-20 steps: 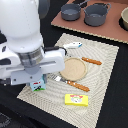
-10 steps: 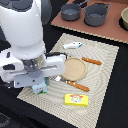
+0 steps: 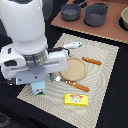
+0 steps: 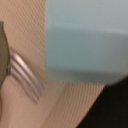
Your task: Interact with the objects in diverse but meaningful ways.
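No legible text is found. A red marking is seen on the flat yellow rectangular box point(image 3: 76, 100) at lower centre, but it cannot be read.

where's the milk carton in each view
Exterior view: the milk carton stands at the near corner of the placemat, just under the arm, partly hidden by it.
Wrist view: the carton fills the upper right of the frame as a pale green-white box.
Shared landmark: the fork, lying beside the carton in both.
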